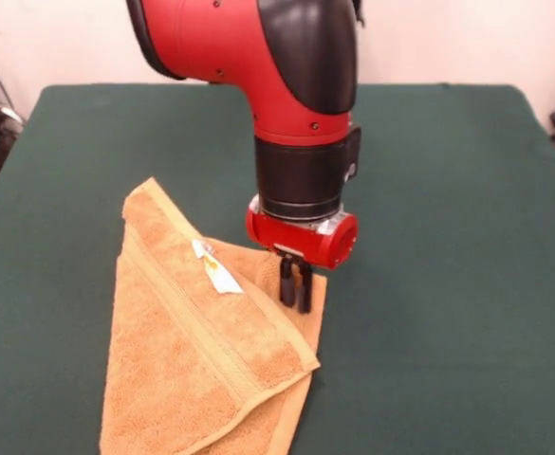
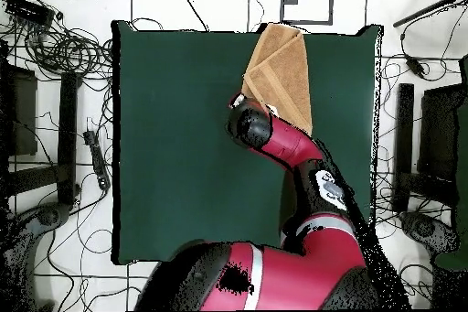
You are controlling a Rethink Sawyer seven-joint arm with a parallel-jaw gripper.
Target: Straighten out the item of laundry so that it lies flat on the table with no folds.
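In the front view the towel [image 1: 196,365] lies in the lower left-centre of the frame, running off the bottom edge, on the dark green tabletop [image 1: 448,190]. It is not spread flat. One layer is folded diagonally over another, so the top layer forms a rough triangle with its border band [image 1: 211,332] running slantwise from the upper left tip down to a corner at lower centre. A small white tag [image 1: 216,268] sits on top near the fold. A strip of the lower layer shows along the right side, under the folded flap.

The red arm [image 1: 277,57] comes down from the top of the frame, and the gripper [image 1: 295,284] hangs right at the towel's right edge. Its two dark fingers [image 1: 286,282] point straight down and stand apart, with a clear gap between them. Whether a bit of cloth is caught between them I cannot tell; the tips seem to meet the towel just where the underlayer peeks out.

That placement makes sense as a grasp at the edge: taking hold near the fold would let the flap be drawn off and opened out.

In the overhead view the towel [image 2: 283,75] sits at the upper centre-right, reaching the tabletop's top edge, with the arm [image 2: 274,139] covering its lower corner. The fold is not yet undone.
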